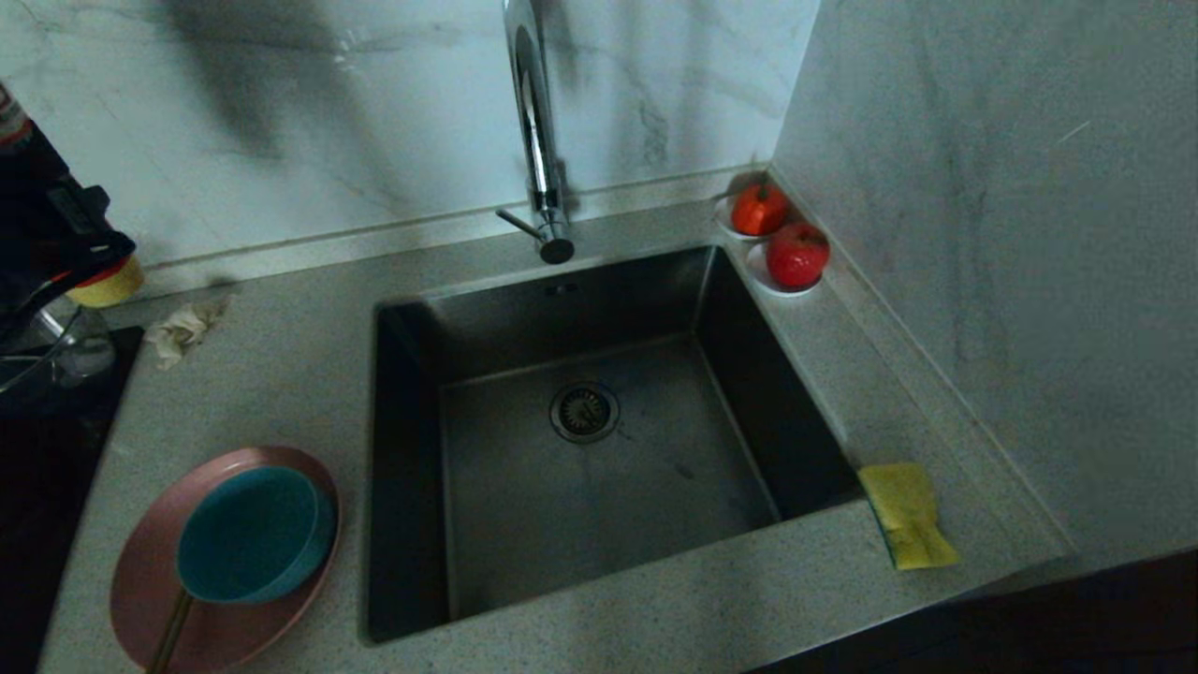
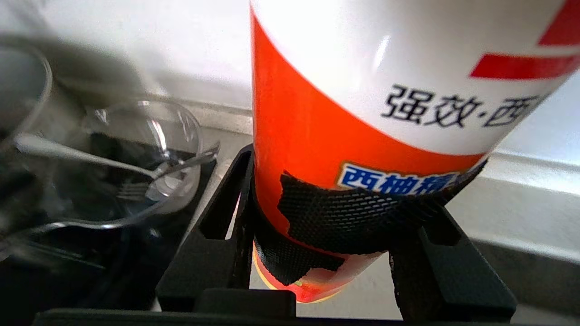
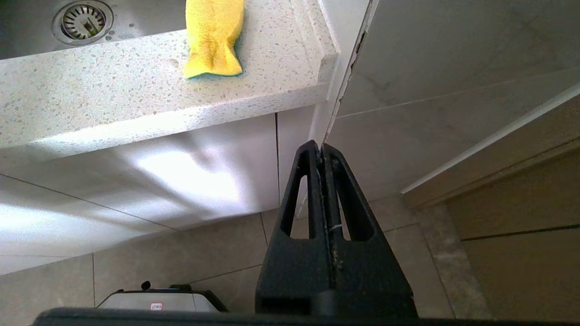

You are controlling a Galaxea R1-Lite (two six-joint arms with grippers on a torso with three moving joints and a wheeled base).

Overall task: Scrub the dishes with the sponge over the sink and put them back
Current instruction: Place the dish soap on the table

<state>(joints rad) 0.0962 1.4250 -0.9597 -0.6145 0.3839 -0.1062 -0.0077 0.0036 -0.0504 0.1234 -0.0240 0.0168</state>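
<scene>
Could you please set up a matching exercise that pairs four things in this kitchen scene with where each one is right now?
Things:
1. teal-blue round bowl
2. yellow foam sponge
3. orange-and-white detergent bottle
4. round metal drain strainer

Places:
A. clamped in the left gripper
B. in the middle of the dark steel sink floor
C. on the matte pink plate, left of the sink
D. on the speckled counter at the sink's right front corner

Pairs: 1-C, 2-D, 3-A, 4-B
</scene>
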